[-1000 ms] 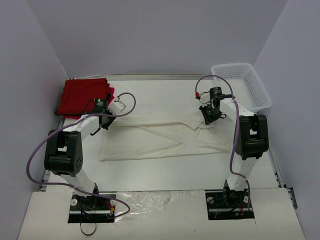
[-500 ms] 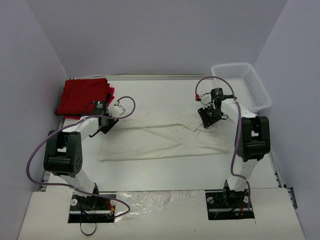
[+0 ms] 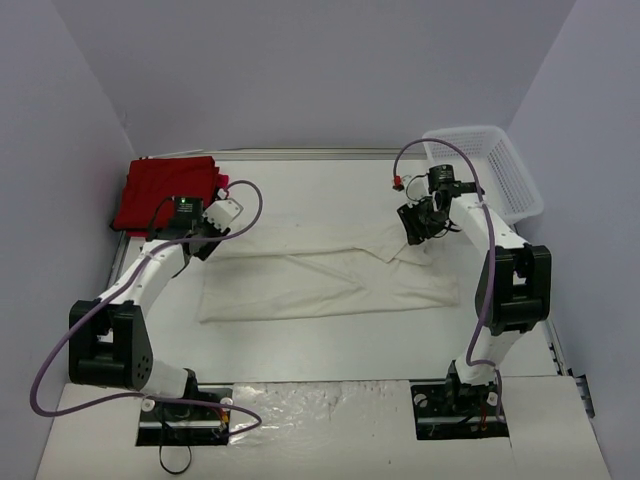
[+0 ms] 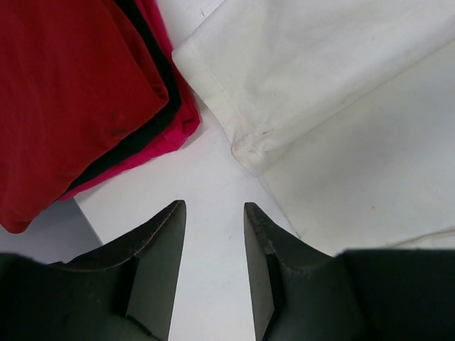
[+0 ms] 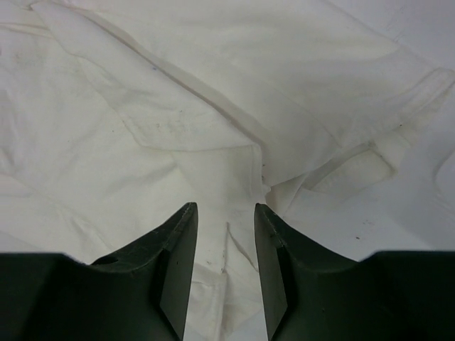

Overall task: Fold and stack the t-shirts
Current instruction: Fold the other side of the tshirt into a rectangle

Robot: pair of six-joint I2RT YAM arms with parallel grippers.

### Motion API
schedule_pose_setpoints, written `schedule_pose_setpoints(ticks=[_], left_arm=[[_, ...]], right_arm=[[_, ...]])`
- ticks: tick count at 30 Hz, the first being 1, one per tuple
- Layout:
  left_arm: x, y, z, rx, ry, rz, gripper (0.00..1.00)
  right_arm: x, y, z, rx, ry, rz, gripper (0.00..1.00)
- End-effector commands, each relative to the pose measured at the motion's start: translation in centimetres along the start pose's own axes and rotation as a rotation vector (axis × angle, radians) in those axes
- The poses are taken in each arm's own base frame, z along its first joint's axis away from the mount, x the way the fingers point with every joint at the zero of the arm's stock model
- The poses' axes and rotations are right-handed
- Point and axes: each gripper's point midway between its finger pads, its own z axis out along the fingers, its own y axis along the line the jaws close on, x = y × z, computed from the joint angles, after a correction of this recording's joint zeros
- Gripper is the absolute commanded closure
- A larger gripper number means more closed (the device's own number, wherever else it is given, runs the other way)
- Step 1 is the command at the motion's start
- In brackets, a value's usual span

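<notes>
Both grippers are hovering over the ends of the cream-white t-shirt (image 3: 320, 275), which is lying spread across the middle of the worktop (image 3: 320, 190), partly folded along its length. The left gripper (image 4: 213, 209) is holding its jaws parted and empty over bare worktop, just near of the shirt's far-left hem corner. The right gripper (image 5: 224, 209) is also keeping its jaws released, with nothing between them, above the bunched sleeve folds at the right end. The red t-shirts (image 3: 165, 190) are sitting stacked in the far-left corner, and the basket (image 3: 517, 180) is standing at the far right.

Trouble is probably waiting on the left. The stack's edge is lying just beside the hem corner, so a descent drifting left could be catching red cloth and dragging the stack apart. Coming straight down, the jaws would likely be closing on bare worktop. On the right, several layers are overlapping under the jaws, so a shallow pinch may be taking only the top layer and leaving the sleeve trailing, which would be skewing the fold.

Compared with half a second ago, the left arm is reaching out further, its elbow lower toward the near left, and its gripper is sitting a little higher. The right gripper is also sitting slightly higher. The shirt itself is lying much as it was.
</notes>
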Motion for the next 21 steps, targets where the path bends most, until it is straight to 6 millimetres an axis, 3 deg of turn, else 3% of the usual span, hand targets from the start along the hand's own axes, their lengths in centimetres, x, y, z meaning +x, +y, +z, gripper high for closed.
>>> schedule_pose_setpoints(ticks=[1, 13, 21], left_arm=[[0.5, 0.0, -1.5, -0.01, 0.01, -0.033, 0.63], [0.7, -0.3, -3.1, -0.04, -0.018, -0.1, 0.46], [1.0, -0.8, -3.5, -0.032, -0.033, -0.127, 0.37]], right_arm=[[0.3, 1.9, -0.9, -0.071, 0.013, -0.028, 0.66], [2.6, 6.7, 2.6, -0.299, 0.128, -0.063, 0.64], [3.2, 7.3, 4.4, -0.354, 0.156, -0.054, 0.64]])
